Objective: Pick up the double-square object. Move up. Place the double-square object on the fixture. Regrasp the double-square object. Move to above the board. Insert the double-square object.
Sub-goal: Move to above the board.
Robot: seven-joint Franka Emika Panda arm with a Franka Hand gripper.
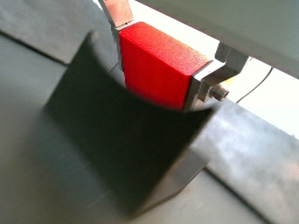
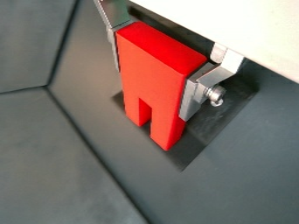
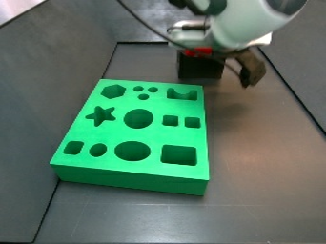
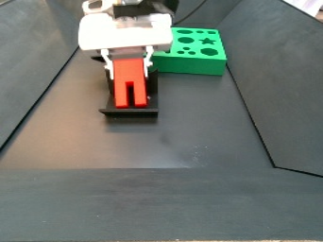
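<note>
On the dark floor of the enclosure, going from left to right in a side view, the gripper point(image 4: 127, 68) hangs over the fixture point(image 4: 130, 106), and the green board point(image 4: 192, 49) lies just behind and to the right of it. The jaws are clamped on the double-square object point(image 4: 127, 85), one silver finger point(image 2: 208, 83) pressed against each flank. In a wrist view the red block point(image 2: 152, 83) points its two square prongs downward, with the slot between them plainly visible, and it sits at or just above the fixture; I cannot tell whether it is touching yet.

The risk, as I judge it, lies in the hand-off. If the jaws let go while the block is tilted or not seated, it could tip over or slide off the fixture, and the regrasp would then come in at a wrong angle. A crooked regrasp would leave the prongs misaligned with the square holes in the board point(image 3: 133, 129), and they could jam at the rim.

Nothing stands between the fixture and the board. The sloping dark walls of the enclosure are well apart from the block.
</note>
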